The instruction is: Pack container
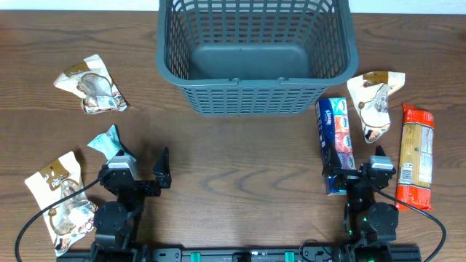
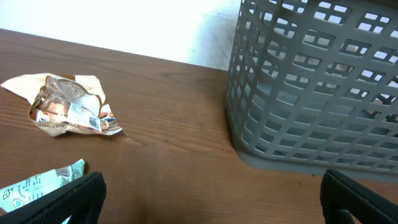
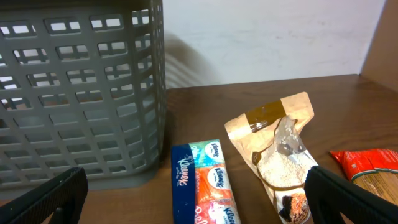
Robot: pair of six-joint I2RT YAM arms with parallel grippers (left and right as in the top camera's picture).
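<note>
The dark grey-blue lattice basket [image 1: 255,94] stands at the back centre with nothing in it; it also shows in the left wrist view [image 2: 311,87] and the right wrist view [image 3: 81,93]. My left gripper [image 1: 138,166] is open and empty, low at the front left, with bare table between its fingers [image 2: 211,199]. A teal pack [image 1: 108,143] lies by its left finger. My right gripper [image 1: 358,171] is open and empty at the front right, its fingers [image 3: 196,202] straddling the near end of a Kleenex tissue pack [image 1: 335,142].
A beige snack pouch [image 1: 91,86] lies at the far left, another [image 1: 62,200] at the front left. A beige pouch [image 1: 373,102] and a red-orange noodle pack [image 1: 415,154] lie right of the tissues.
</note>
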